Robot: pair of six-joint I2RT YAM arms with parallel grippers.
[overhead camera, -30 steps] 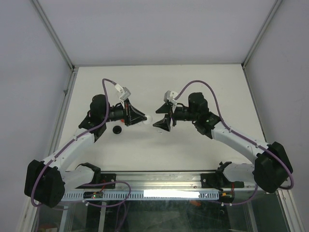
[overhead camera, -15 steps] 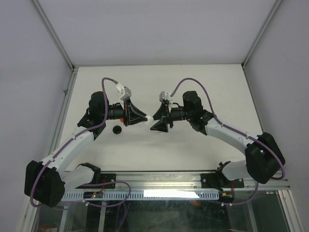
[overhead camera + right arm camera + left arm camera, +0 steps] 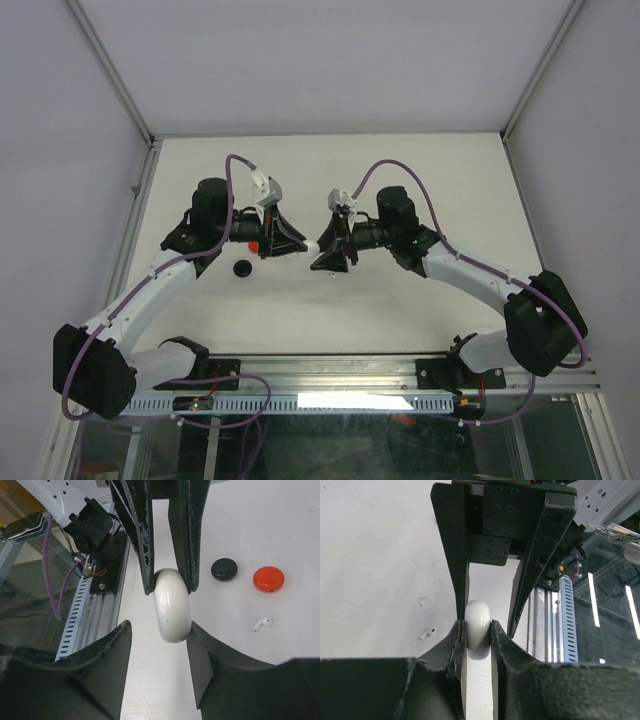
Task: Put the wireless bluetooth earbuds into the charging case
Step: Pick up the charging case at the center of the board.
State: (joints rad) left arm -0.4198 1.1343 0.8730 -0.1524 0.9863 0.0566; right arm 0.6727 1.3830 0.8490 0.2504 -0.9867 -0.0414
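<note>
**Item 1. Table** (image 3: 400, 180). Pale, flat work surface that bears everything below.

**Item 2. Left arm** (image 3: 150, 290) and **right arm** (image 3: 480, 280). Both reach inward, and their heads meet nose to nose over the middle of the table.

**Item 3. Left gripper** (image 3: 477, 630). Its jaws are clamped on the white case, one pad on each flat face, holding it edge-on and clear of the table.

**Item 4. Right gripper** (image 3: 159, 630). Its jaws stand apart and straddle the free half of the same case. There is a clear gap on one side. On the other side, finger and shell look very close, and I cannot tell whether they touch.

**Item 5. White case** (image 3: 172, 605). A round, glossy puck hanging between the two grippers. It appears to be shut.

**Item 6. Red case** (image 3: 268, 578). It lies flat on the table, just beside Item 7.

**Item 7. Black case** (image 3: 224, 569). It lies flat on the table, apart from both grippers.

**Item 8. White earbud** (image 3: 262, 624). A small stemmed bud lying loose on the table near the red case, not in any case.

**Step in hand (judged).** This is an early stage. The case is being presented for a two-handed grip, probably to open the lid, and no bud has been seated yet.

**Next move calls for (judged).**
- The right jaws should close squarely on the free half without knocking the puck out of the left gripper's hold.
- A careful parting pull should follow.
- The bud then needs a fine pinch, since it is tiny and lies flat.
</note>
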